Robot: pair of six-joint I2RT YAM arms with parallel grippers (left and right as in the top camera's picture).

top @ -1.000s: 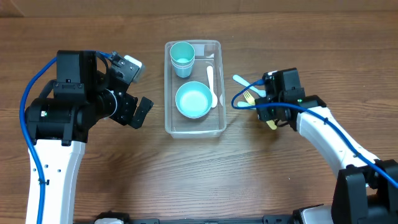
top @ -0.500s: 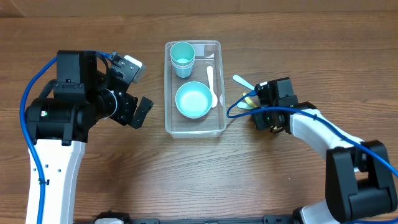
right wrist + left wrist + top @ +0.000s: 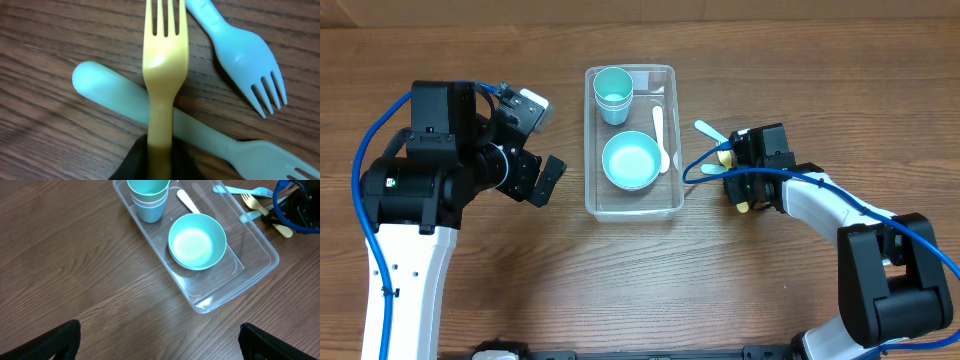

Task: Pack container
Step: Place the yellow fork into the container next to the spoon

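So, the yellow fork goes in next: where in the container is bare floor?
Bare floor: between the light-blue bowl and the container's end wall nearest the robot. Stacked cups crowd the far end, a white spoon the right wall.

Left arm (image 3: 420, 185), jaws wide apart; right arm (image 3: 820, 205), jaws tight on fork (image 3: 165, 65).

- Cut off at the far edge: tine tips of the yellow fork (image 3: 164, 70), handle of the blue fork (image 3: 245, 55).
- Sticking out past the right gripper (image 3: 160, 165): yellow fork's handle end.
- Cropped at the near right corner: pale green fork (image 3: 125, 97) tines.
- Visible only as dark tips in the near corners: left gripper (image 3: 160, 342).
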